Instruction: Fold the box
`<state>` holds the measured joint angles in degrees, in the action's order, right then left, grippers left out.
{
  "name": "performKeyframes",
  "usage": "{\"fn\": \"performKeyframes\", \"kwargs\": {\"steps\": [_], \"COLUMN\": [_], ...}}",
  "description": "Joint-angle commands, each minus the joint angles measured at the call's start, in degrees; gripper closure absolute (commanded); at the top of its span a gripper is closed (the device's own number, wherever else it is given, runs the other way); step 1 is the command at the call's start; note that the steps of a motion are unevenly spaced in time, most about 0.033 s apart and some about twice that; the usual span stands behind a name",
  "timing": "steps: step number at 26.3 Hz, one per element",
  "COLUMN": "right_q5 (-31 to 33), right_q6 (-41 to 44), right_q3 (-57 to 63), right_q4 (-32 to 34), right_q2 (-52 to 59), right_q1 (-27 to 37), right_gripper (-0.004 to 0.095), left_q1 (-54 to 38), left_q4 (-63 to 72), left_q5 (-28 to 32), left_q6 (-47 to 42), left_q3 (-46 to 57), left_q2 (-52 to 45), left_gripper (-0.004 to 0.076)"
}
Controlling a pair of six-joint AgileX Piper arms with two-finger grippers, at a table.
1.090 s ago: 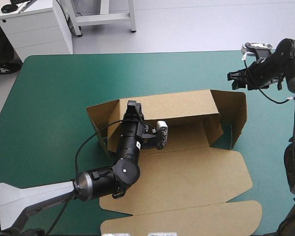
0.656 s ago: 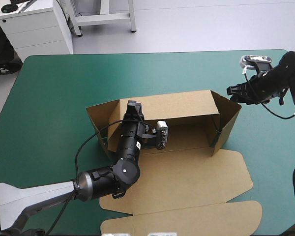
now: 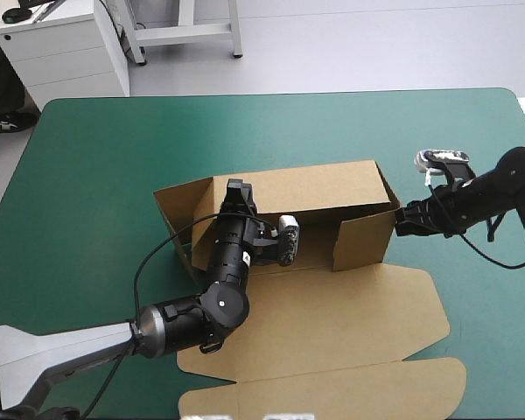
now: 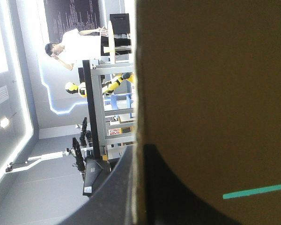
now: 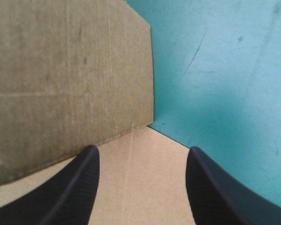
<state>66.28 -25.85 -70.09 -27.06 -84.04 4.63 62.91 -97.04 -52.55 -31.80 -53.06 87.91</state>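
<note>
Both at box (image 3: 332,289): L jaws clamp rear wall (image 3: 315,185); R jaws apart, at right end flap (image 3: 363,236), teal-green cover (image 3: 114,157) beside

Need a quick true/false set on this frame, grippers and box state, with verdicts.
1. The left gripper is shut on the box, at its rear wall. True.
2. The right gripper has its fingers shut. False: they stand apart, with nothing between them.
3. The lid lies flat on the table. True.
4. The box is one flat sheet. False: the rear wall and the right end flap stand up.
5. The right gripper hovers over the lid. False: it is at the right end flap.
</note>
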Motion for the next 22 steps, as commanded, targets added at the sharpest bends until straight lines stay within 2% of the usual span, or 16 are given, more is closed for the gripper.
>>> {"fn": "performKeyframes", "kwargs": {"steps": [1,4,8,14,22], "right_q5": [-2.6,-3.1,-6.4,-4.2,3.8], "right_q6": [-6.1,-14.1,-19.1,-17.8,-12.4], "right_q3": [2.5,5.5,6.9,7.1,7.1], "right_q4": [-5.6,-11.1,-12.5,-12.5,-14.1], "right_q2": [3.6,4.4,4.4,4.4,5.6], "right_q1": [0.3,0.3,0.3,0.3,0.2], "right_gripper": [0.0393,0.0395,0.0398,0.0397,0.04], "left_q1": [0.3,0.3,0.3,0.3,0.3], "left_q4": [-6.3,-6.3,-6.3,-6.3,-6.3], "left_q5": [-2.3,-2.3,-2.2,-2.0,-1.9], "left_q6": [-0.8,-0.8,-0.8,-0.8,-0.8], "left_q3": [-1.4,-1.4,-1.4,-1.4,-1.4], "left_q2": [-2.3,-2.3,-2.3,-2.3,-2.3], "left_gripper": [0.0734,0.0734,0.0734,0.0734,0.0734]}}
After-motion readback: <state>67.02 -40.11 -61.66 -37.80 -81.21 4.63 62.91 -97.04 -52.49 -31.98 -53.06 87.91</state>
